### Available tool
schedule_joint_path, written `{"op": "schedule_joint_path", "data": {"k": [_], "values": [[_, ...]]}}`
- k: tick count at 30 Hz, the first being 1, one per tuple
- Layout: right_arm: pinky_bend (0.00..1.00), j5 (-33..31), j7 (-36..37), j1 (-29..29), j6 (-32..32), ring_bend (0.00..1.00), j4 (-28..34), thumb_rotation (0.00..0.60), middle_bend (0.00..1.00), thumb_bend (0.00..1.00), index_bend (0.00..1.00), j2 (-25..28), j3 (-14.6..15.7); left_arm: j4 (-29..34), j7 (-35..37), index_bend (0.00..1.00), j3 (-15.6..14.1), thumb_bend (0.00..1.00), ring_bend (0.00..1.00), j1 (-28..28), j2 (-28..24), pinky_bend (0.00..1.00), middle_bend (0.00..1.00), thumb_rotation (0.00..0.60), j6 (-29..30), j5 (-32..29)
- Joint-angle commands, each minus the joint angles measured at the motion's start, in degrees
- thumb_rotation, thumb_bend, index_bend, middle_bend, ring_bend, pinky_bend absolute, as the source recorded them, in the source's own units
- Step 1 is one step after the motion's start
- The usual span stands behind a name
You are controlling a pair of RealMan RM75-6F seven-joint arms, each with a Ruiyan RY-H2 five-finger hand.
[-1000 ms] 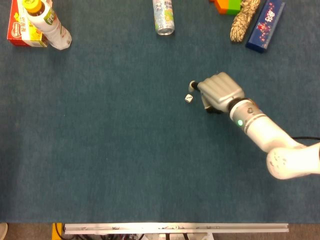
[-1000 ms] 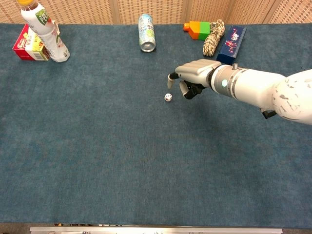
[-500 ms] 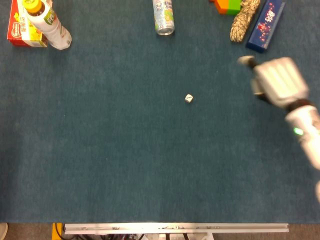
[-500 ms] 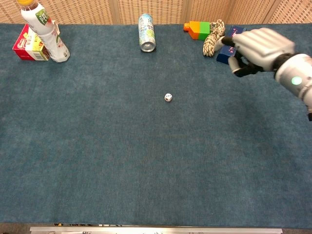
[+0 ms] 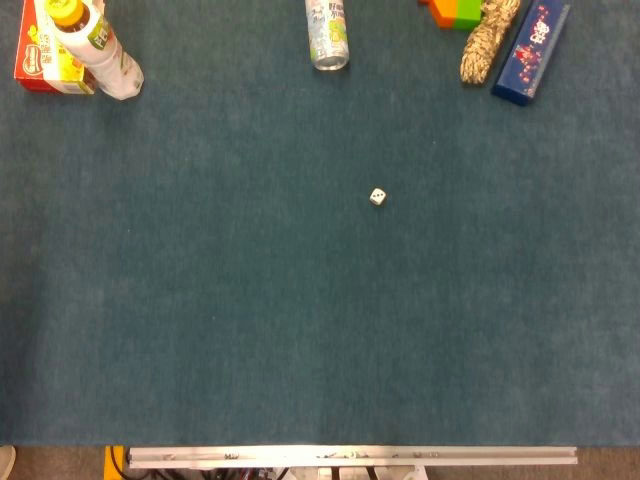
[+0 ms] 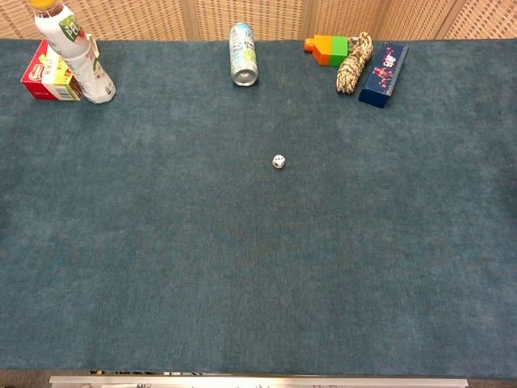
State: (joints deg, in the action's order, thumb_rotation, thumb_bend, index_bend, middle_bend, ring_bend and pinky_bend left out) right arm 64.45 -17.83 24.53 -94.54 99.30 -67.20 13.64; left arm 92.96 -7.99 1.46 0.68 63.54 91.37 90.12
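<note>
A small white die (image 5: 377,197) with dark pips lies alone near the middle of a blue-green carpeted table (image 5: 250,320); it is a cube with no long axis. Neither hand shows in either view, so the state of their fingers cannot be told. Along the far edge lie a can (image 5: 327,33) on its side, a bottle (image 5: 95,50), a red box (image 5: 40,60), a rope bundle (image 5: 488,35), a blue box (image 5: 530,50) and coloured blocks (image 5: 452,10). Woven panels (image 6: 266,14) stand behind.

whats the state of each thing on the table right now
die: alone mid-table, untouched
can: lying on its side
bottle: capped, standing upright beside the red box
red box: closed, behind the bottle
rope bundle: coiled, lying flat
blue box: closed, lying flat
</note>
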Motion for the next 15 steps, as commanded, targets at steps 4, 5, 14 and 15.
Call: {"op": "schedule_joint_path", "data": {"k": [4, 5, 14, 15], "values": [[0.46, 3.98, 2.16, -7.82, -4.97, 0.26, -2.17, 0.563, 0.3, 0.42, 0.04, 0.81, -0.54, 0.38, -1.08, 0.13, -0.04, 0.2, 0.2, 0.02, 0.22, 0.08, 0.18, 0.6, -0.54, -0.72], [0.46, 4.28, 2.33, -8.59, -4.71, 0.26, -1.99, 0.562, 0.3, 0.41, 0.03, 1.02, -0.7, 0.47, -1.18, 0.13, 0.03, 0.2, 0.2, 0.05, 0.26, 0.08, 0.18, 0.6, -0.57, -0.83], [0.46, 5.76, 2.47, -11.86, -1.81, 0.26, -1.63, 0.562, 0.3, 0.41, 0.03, 1.79, -3.38, 0.58, -1.78, 0.13, 0.33, 0.2, 0.2, 0.42, 0.46, 0.08, 0.18, 0.6, -1.19, -1.52], [0.46, 6.12, 2.61, -12.1, -1.32, 0.26, -1.6, 0.562, 0.3, 0.41, 0.03, 1.85, -3.75, 0.54, -1.8, 0.13, 0.36, 0.2, 0.2, 0.48, 0.5, 0.08, 0.18, 0.6, -1.31, -1.62]]}}
